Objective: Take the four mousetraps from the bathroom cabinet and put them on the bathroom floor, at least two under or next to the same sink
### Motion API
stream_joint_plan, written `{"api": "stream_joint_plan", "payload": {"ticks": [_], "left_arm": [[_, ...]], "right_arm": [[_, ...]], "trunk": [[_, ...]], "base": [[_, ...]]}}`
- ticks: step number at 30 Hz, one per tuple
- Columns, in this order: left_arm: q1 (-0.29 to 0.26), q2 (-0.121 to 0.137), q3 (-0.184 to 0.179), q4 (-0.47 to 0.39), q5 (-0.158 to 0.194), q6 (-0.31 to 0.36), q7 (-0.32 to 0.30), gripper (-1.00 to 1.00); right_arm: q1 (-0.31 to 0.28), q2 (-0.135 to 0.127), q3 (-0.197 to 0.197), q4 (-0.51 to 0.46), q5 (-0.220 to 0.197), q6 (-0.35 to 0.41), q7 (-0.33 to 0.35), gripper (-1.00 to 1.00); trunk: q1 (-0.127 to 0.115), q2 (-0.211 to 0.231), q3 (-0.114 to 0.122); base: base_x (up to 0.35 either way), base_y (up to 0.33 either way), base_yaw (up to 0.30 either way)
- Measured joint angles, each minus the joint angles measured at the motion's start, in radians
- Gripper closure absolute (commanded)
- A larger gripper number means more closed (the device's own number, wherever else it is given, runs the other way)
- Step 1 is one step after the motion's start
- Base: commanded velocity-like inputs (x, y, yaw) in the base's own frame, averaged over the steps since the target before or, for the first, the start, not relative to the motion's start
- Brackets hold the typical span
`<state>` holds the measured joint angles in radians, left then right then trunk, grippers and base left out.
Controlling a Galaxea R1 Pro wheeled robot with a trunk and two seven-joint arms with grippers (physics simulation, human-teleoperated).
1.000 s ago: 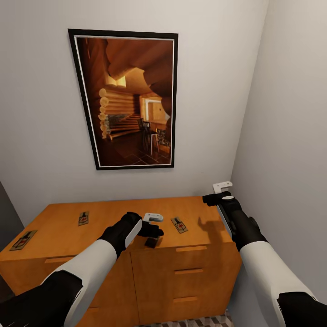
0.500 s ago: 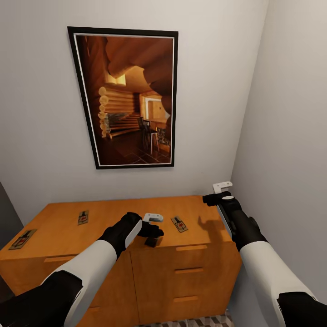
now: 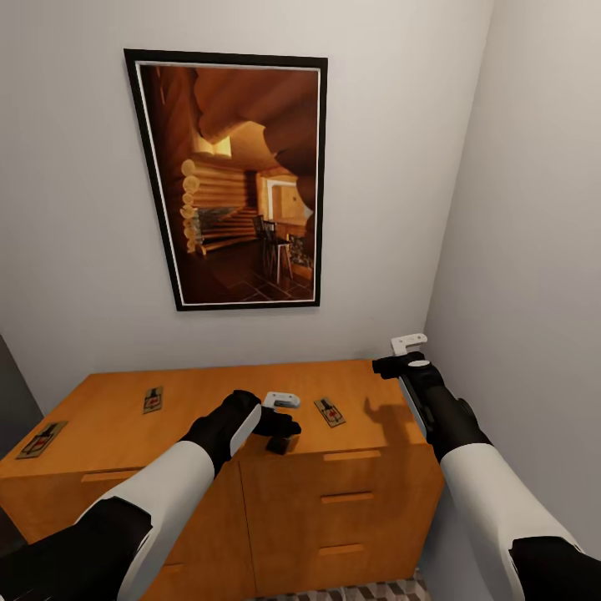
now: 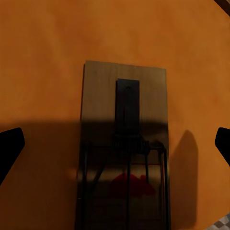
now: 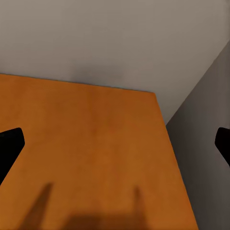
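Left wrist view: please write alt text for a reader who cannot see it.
A mousetrap lies flat on the orange cabinet top, centred between the open left gripper fingertips, which are dark at both edges. Shadow covers its near half.

arms: white shells, black joints | claws: black, one pale finger each

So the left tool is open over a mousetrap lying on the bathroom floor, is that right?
Not quite. The left tool is open over a mousetrap, but the trap lies on the orange top of the cabinet, not on the floor. The left wrist view shows orange wood all around it.
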<state>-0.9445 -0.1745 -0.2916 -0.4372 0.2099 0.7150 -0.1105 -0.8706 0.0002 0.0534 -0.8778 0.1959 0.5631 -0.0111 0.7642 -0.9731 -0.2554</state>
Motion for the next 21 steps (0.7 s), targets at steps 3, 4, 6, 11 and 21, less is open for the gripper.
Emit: {"api": "stream_joint_plan", "payload": {"ticks": [3,4,6,11,21], "left_arm": [[0.0,0.0,0.0,0.0,0.0,0.0,0.0,-1.0],[0.0,0.0,0.0,0.0,0.001,0.0,0.0,-1.0],[0.0,0.0,0.0,0.0,0.001,0.001,0.001,-1.0],[0.001,0.0,0.0,-0.001,0.002,0.001,0.001,-1.0],[0.001,0.0,0.0,-0.001,0.003,0.001,0.002,-1.0]], "right_arm": [[0.0,0.0,0.0,0.0,0.0,0.0,0.0,-1.0],[0.0,0.0,0.0,0.0,0.0,0.0,0.0,-1.0],[0.0,0.0,0.0,0.0,0.0,0.0,0.0,-1.0],[0.0,0.0,0.0,0.0,0.0,0.0,0.0,-1.0],[0.0,0.0,0.0,0.0,0.0,0.0,0.0,-1.0]], "trunk": [[0.0,0.0,0.0],[0.0,0.0,0.0],[0.0,0.0,0.0],[0.0,0.0,0.0],[0.0,0.0,0.0]], "base": [[0.0,0.0,0.0],[0.0,0.0,0.0],[0.0,0.0,0.0],[0.0,0.0,0.0],[0.0,0.0,0.0]]}}
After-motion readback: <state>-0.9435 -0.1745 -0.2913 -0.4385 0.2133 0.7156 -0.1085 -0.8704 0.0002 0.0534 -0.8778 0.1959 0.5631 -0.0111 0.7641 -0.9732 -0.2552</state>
